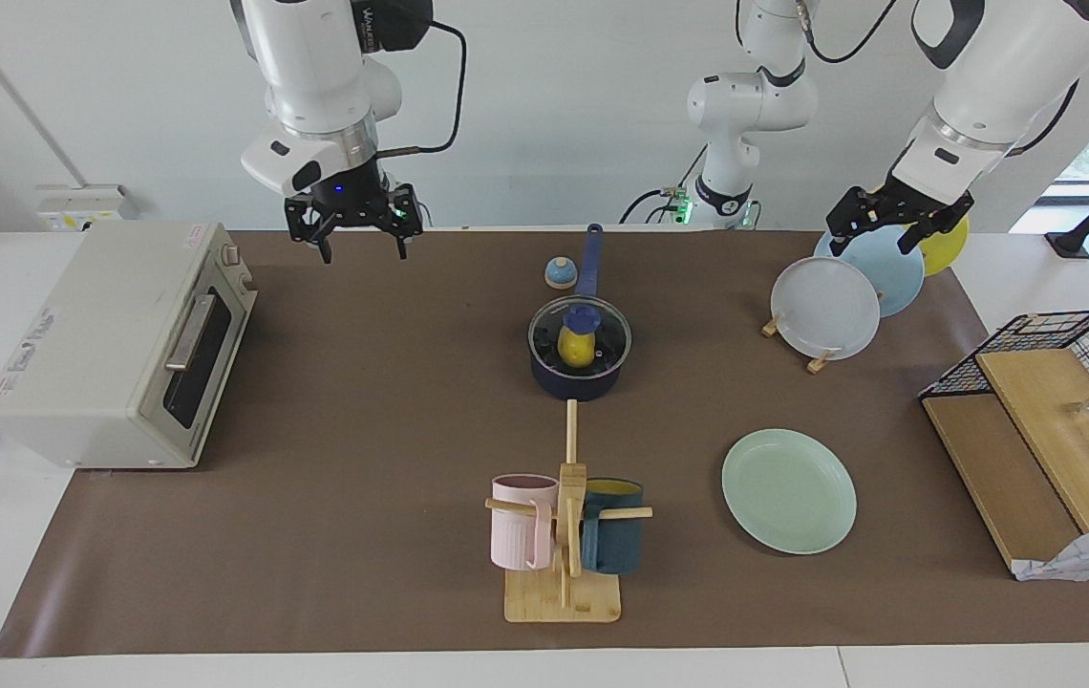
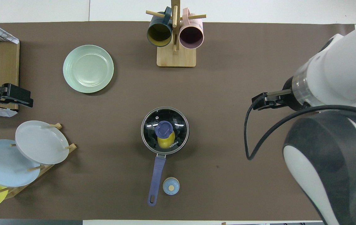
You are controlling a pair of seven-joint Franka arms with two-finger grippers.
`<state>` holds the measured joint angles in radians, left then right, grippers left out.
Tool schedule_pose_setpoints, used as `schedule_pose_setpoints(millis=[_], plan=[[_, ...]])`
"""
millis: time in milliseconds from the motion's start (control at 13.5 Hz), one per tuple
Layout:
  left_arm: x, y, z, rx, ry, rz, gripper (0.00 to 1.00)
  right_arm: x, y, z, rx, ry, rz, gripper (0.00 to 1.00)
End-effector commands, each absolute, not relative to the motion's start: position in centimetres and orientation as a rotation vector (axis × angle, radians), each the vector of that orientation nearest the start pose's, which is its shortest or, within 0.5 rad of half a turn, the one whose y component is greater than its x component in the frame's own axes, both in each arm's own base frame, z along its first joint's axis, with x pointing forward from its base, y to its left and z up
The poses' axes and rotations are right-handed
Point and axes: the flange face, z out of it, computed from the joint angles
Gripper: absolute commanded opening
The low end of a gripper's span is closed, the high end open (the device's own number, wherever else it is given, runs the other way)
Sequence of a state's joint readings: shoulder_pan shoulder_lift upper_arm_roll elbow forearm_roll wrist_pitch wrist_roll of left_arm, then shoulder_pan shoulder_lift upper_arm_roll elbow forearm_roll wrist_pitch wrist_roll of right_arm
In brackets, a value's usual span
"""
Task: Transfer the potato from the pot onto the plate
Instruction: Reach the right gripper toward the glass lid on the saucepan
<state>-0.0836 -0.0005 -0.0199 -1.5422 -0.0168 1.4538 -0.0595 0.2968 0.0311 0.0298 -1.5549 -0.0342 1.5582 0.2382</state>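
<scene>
One potato (image 1: 577, 349) in lidded pot (image 1: 579, 380), plate (image 1: 789, 491) bare

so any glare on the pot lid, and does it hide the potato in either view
Overhead view: small white glints dot the glass lid, but the potato shows through beside the blue knob. Facing view: the lid carries only faint sheen, and the potato reads clearly inside the pot. Neither view loses it to glare.
</scene>
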Motion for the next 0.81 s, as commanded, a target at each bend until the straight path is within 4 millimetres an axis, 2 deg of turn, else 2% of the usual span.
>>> schedule_pose_setpoints(millis=[0,74,222,444,519,593,741], plan=[[53.5,-5.3,63.0,-3.127,0.064,0.141,1.0,54.5,22.6,61.6,-3.17,-0.113,0.059,1.0],[53.4,-5.4,63.0,-3.127,0.067,0.141,1.0,54.1,25.6,61.1,-3.177,-0.057,0.057,1.0],[53.4,-5.3,63.0,-3.127,0.064,0.143,1.0,53.0,32.8,59.8,-3.172,-0.049,0.013,1.0],[53.4,-5.3,63.0,-3.127,0.064,0.141,1.0,51.6,40.6,57.0,-3.147,0.012,-0.064,1.0],[53.4,-5.3,63.0,-3.127,0.064,0.143,1.0,51.2,42.4,56.5,-3.109,0.021,-0.123,1.0],[53.4,-5.3,63.1,-3.127,0.064,0.138,1.0,51.1,42.8,55.1,-3.114,0.031,-0.116,1.0],[53.4,-5.3,63.1,-3.127,0.064,0.138,1.0,49.6,45.1,53.3,-3.137,-0.043,-0.125,1.0]])
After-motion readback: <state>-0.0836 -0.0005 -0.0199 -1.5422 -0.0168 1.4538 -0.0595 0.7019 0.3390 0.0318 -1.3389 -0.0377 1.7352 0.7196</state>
